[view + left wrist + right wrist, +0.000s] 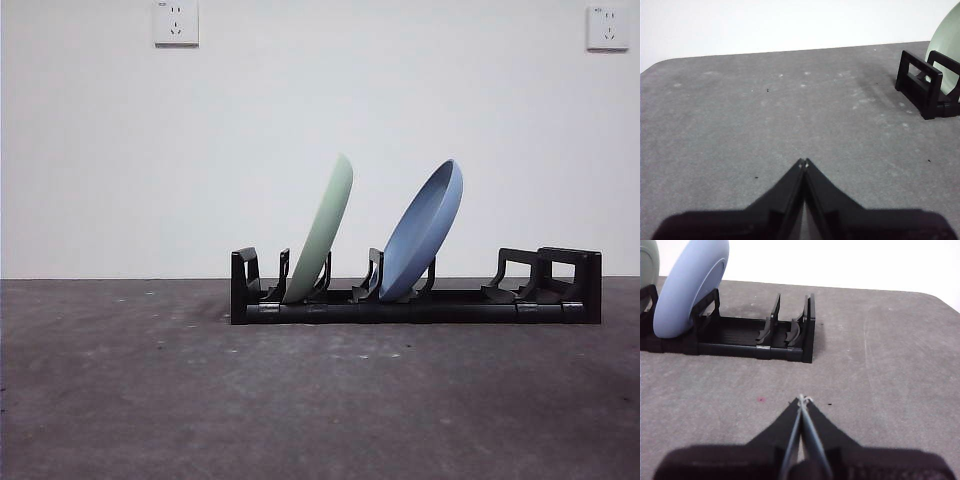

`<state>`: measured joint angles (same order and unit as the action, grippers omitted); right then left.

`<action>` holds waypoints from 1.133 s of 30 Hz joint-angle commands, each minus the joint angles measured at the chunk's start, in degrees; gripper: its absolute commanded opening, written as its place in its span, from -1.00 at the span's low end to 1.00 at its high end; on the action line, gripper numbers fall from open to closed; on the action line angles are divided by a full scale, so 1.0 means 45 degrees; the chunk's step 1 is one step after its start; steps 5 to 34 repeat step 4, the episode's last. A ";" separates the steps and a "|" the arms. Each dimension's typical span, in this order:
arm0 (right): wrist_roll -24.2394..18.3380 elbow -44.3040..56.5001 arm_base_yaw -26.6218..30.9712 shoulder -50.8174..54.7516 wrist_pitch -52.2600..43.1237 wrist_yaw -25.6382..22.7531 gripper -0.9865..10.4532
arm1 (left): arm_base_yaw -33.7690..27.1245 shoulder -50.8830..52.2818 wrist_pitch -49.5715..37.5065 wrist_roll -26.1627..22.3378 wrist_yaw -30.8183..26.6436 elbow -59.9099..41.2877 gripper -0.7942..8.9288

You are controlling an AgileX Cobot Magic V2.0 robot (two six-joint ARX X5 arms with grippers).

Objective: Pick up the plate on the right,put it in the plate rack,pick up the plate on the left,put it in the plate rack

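The left pincer [804,162] is pressed together, tips meeting, holding nothing, above bare grey desk [765,125] well apart from the rack's end. The right pincer [802,400] is likewise pressed together and empty, near the other end of the plate rack [760,340].

Only the wrist views show the pincers; the front view shows neither arm. The left wrist view catches just one blocky rack end and the edge of the green plate [946,55]. The right wrist view shows the empty dividers beside the blue plate [690,287].

The front view alone shows the whole rack [415,300], with the green plate [325,225] toward its left end and the blue plate [425,225] near the middle, both leaning right between dividers.

The desk [300,400] is dark grey and scuffed. Behind it is a white wall [200,180] with two sockets [176,22].
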<state>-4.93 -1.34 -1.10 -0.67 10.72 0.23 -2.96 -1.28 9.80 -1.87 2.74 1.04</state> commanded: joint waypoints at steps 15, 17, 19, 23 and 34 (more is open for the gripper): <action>0.0146 0.0117 0.0000 0.0039 -0.0058 -0.0024 -0.82 | -0.0024 0.0005 -0.0092 0.0078 0.0058 -0.0136 -0.84; 0.0146 0.0117 0.0000 0.0039 -0.0058 -0.0024 -0.82 | -0.0024 0.0005 -0.0092 0.0078 0.0058 -0.0136 -0.84; 0.0146 0.0117 0.0000 0.0039 -0.0058 -0.0024 -0.82 | -0.0024 0.0005 -0.0092 0.0078 0.0058 -0.0136 -0.84; 0.0146 0.0117 0.0000 0.0039 -0.0058 -0.0024 -0.82 | -0.0024 0.0005 -0.0092 0.0078 0.0058 -0.0136 -0.84; 0.0146 0.0117 0.0000 0.0039 -0.0058 -0.0024 -0.82 | -0.0024 0.0005 -0.0092 0.0078 0.0058 -0.0136 -0.84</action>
